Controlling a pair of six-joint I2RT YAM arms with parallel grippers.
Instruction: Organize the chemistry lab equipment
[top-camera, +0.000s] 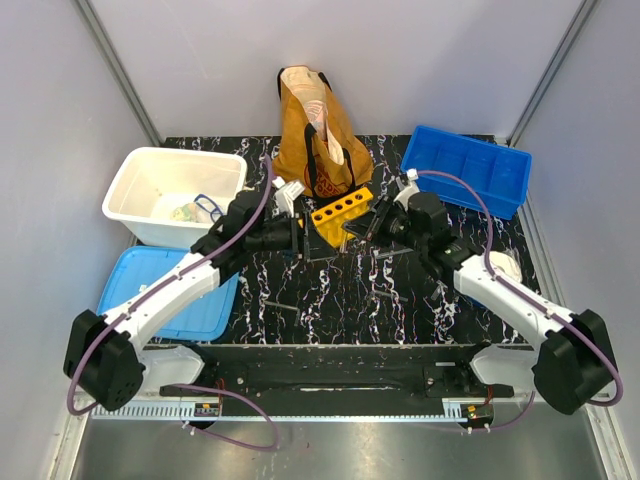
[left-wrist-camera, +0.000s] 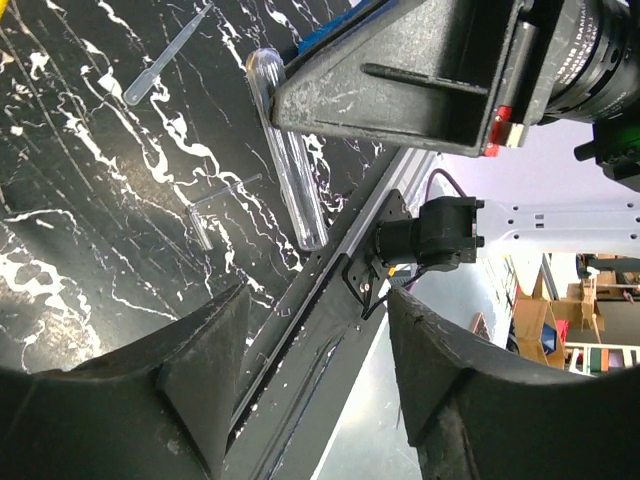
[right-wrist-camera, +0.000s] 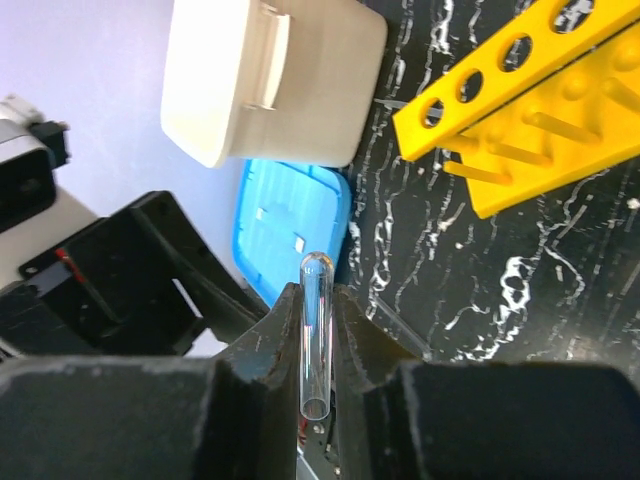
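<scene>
Chemistry lab equipment lies mid-table, and we read it from the left. A white tub (top-camera: 175, 195) stands at the far left, with a blue lid (top-camera: 170, 290) flat on the table nearer the arm bases. Next comes our left gripper (top-camera: 297, 235), well above the black marbled table (top-camera: 350, 300), its jaws wide apart with nothing between them. Its wrist view shows a clear plastic pipette (left-wrist-camera: 165, 60) and a short clear piece (left-wrist-camera: 215, 205) lying loose on the tabletop. Just right of that gripper sits the yellow test-tube rack (top-camera: 340, 212), set at an angle just in front of the mustard tote bag (top-camera: 315, 130); the holes we can see look empty. Then comes our right gripper (top-camera: 378, 225), pinched tight on a clear test tube (right-wrist-camera: 315, 290) whose rounded end sticks out past the fingertips, near the rack's right end. A blue divided bin (top-camera: 465, 170) closes the far right. We judge the step in hand to be loading this tube into the rack. The next move calls for closing the left gripper on the tube and letting go with the right.
</scene>
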